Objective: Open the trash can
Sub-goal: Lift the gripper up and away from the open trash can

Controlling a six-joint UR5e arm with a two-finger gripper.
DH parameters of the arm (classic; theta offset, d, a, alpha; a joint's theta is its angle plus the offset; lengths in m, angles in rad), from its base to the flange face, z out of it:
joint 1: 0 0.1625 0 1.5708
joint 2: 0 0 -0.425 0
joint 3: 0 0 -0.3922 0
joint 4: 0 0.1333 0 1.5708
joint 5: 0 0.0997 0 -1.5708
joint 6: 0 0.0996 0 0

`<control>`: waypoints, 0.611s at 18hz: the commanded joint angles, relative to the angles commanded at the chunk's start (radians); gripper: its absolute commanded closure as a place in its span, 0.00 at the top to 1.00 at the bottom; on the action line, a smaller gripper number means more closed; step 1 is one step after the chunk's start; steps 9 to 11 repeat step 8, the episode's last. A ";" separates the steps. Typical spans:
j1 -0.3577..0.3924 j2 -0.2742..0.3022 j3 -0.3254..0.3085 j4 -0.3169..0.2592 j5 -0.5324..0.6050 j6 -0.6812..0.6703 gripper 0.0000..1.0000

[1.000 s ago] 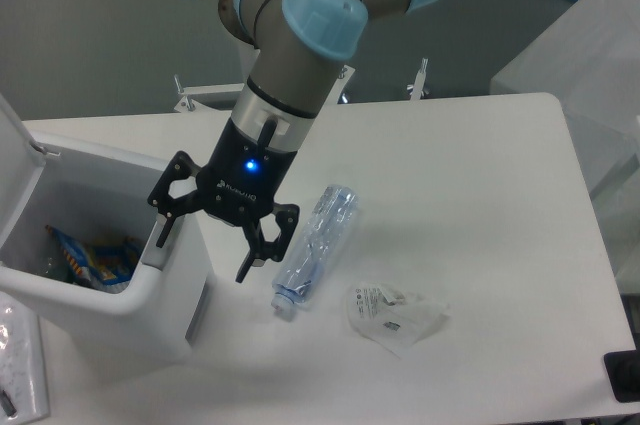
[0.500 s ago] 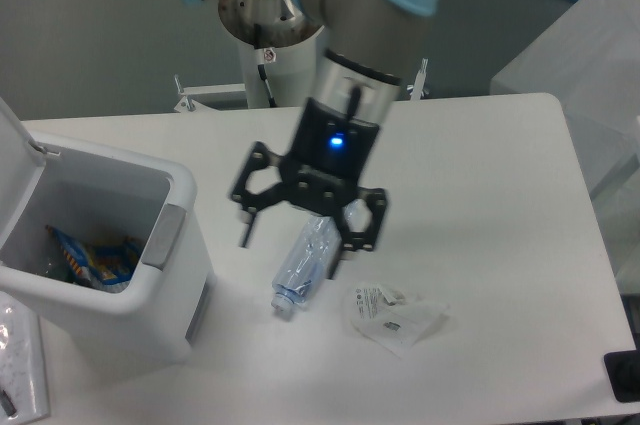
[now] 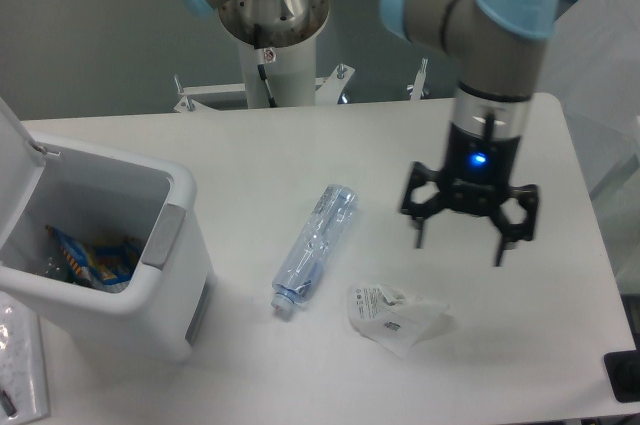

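Cut off and unclear

At nine o'clock, you lose the trash can (image 3: 130, 295) lid past the edge; the wrappers (image 3: 85, 255) inside stay unreadable.

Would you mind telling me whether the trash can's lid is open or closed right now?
Open: the trash can has its lid swung up at the left, exposing colourful wrappers inside.

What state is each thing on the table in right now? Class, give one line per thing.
Trash can: lid up, open, wrappers inside.
Gripper: open, holding nothing, above the table.
Bottle: lying on its side, crushed.
Plastic wrapper: crumpled, lying flat beside the bottle.
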 joint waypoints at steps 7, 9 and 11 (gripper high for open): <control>-0.031 -0.043 0.025 -0.054 0.134 0.180 1.00; -0.043 -0.049 0.028 -0.052 0.146 0.180 1.00; -0.043 -0.049 0.028 -0.052 0.146 0.180 1.00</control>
